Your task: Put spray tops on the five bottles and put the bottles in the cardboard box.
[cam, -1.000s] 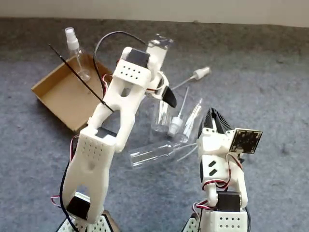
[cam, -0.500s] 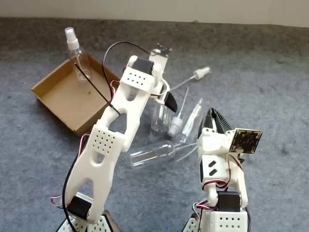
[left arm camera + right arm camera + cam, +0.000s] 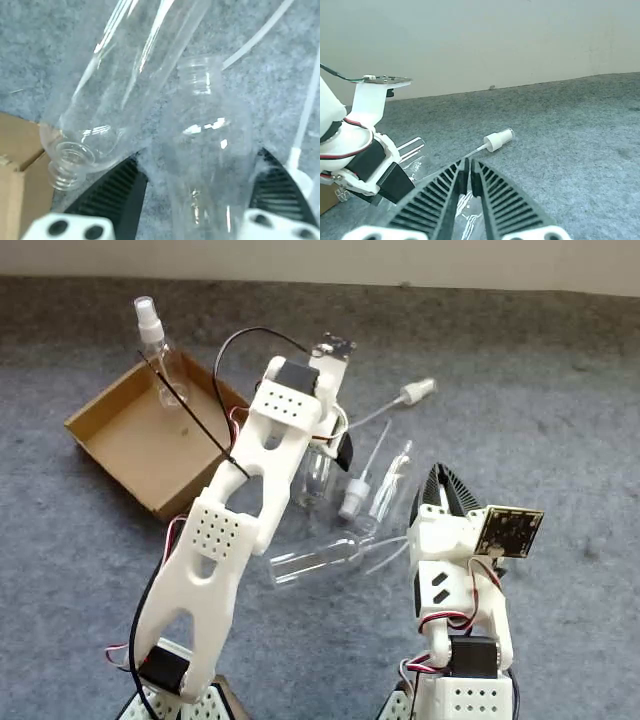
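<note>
Cardboard box sat at ten o'clock on grey carpet, with one capped bottle upright at its far corner. Left gripper was part open at centre, jaws astride an uncapped bottle on its side, carpet showing in a gap on one side. Right gripper, at five o'clock, was closed to a slit and empty. Bare bottle lay at six o'clock. Loose spray top lay at one o'clock.

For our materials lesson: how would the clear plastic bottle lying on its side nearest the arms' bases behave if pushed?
The clear plastic bottle is round and lying flat, so it would probably roll. It looks empty and thin-walled, so it is likely light. The grey carpet may slow it.
</note>
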